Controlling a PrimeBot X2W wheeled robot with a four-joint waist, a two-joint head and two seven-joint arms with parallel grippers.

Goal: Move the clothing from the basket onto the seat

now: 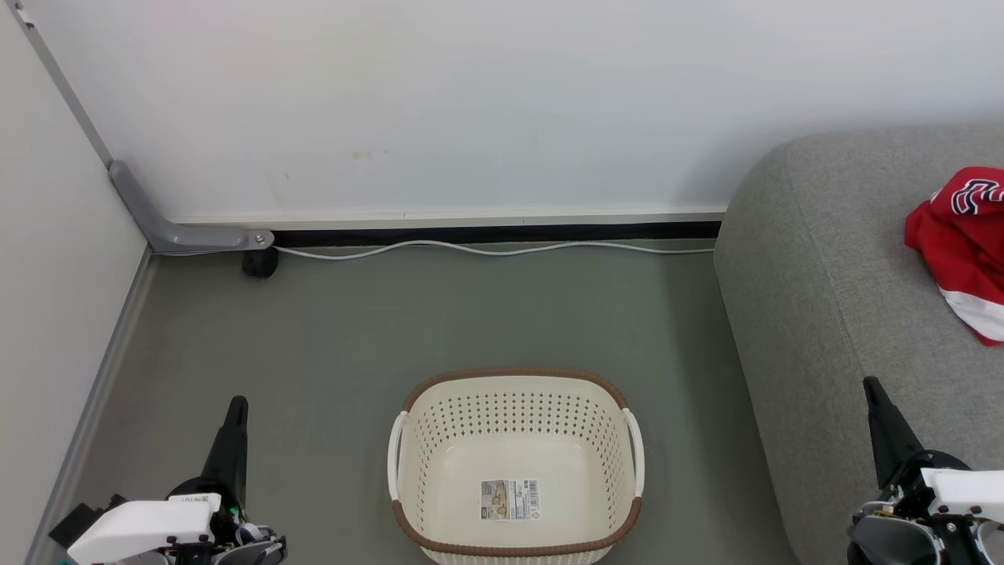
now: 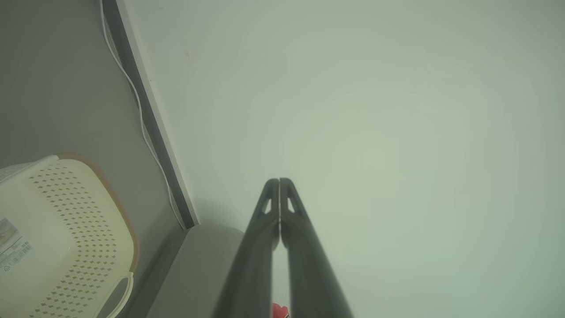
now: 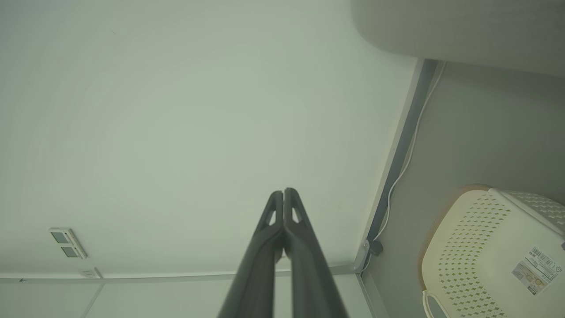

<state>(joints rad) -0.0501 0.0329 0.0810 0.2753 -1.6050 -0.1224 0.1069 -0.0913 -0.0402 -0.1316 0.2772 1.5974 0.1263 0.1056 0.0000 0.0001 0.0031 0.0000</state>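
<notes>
Left hand (image 1: 238, 402): fingers together, holds nothing.
Basket (image 1: 514, 372): on the floor (image 1: 314, 337), just a label (image 1: 510, 500) inside.
Right hand (image 1: 869, 384): fingers together, holds nothing; turning could bump the seat (image 1: 816, 275).
Clothing (image 1: 953, 243): red heap on the seat; a snag could pull it off.

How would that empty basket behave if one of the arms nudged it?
Probably light: the basket is perforated plastic with nothing inside. It would likely slide across the smooth floor rather than tip, since it sits low and wide. Its walls look stiff.
</notes>
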